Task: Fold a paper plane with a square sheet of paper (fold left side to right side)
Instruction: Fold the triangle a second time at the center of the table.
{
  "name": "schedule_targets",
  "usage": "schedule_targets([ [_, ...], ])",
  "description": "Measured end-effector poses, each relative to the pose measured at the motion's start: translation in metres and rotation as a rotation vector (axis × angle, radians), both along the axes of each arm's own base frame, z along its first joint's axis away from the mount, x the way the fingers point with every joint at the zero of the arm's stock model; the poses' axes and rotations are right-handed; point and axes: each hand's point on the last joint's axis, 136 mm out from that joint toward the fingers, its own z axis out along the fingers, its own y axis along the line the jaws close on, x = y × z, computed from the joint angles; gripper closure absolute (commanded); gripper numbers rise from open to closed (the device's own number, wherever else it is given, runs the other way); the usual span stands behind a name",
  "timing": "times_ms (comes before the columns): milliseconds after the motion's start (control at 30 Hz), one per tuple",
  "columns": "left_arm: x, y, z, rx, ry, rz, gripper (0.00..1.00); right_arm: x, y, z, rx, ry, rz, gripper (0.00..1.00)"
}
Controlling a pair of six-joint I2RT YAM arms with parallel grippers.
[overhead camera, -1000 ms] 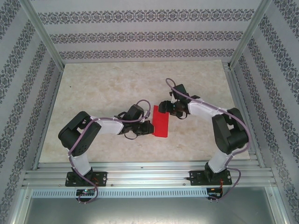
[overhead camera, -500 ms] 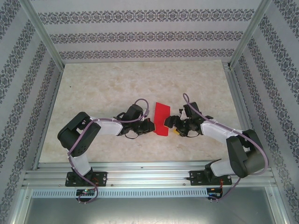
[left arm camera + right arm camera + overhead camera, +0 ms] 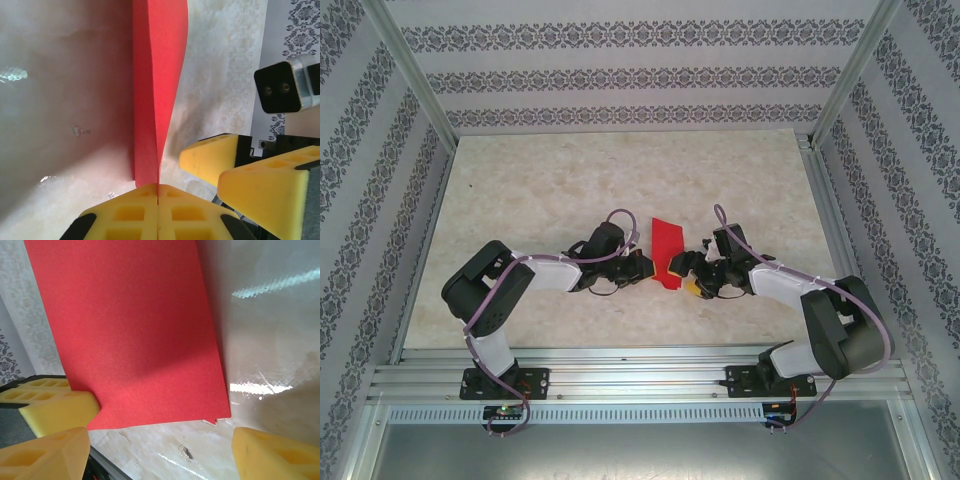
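My right claw [image 3: 688,268] has swung from the far end of the paper [image 3: 667,250] to its near corner, wide open and empty, while my left claw [image 3: 646,271] pinches the near edge tight, I think to keep the folded layers together, tilted up at the middle of the table [image 3: 540,190].

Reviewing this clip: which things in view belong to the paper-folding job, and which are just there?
Belongs to the job:
- sheet of paper, red, doubled over
- left gripper, shut on the paper's edge
- right gripper, open, close beside the paper

Just there:
- table
- patterned walls
- metal frame rail
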Motion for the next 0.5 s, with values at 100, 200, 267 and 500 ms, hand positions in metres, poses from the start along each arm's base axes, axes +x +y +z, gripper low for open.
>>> schedule_targets([
  [100, 0.0005, -0.0008, 0.0038, -0.010, -0.001, 0.003, 0.92, -0.0001, 0.0006, -0.0029, 0.005, 0.004, -0.001, 0.22],
  [200, 0.0011, -0.0014, 0.0070, -0.018, -0.005, 0.005, 0.92, -0.0010, 0.0019, -0.0059, 0.014, 0.011, 0.000, 0.22],
  [267, 0.0009, -0.0015, 0.0073, -0.019, -0.004, 0.005, 0.92, -0.0013, 0.0021, -0.0072, 0.017, 0.017, -0.003, 0.21],
  [500, 0.0001, -0.0019, 0.0077, -0.023, 0.001, 0.002, 0.92, 0.0045, 0.0067, -0.0075, 0.050, 0.022, -0.019, 0.25],
])
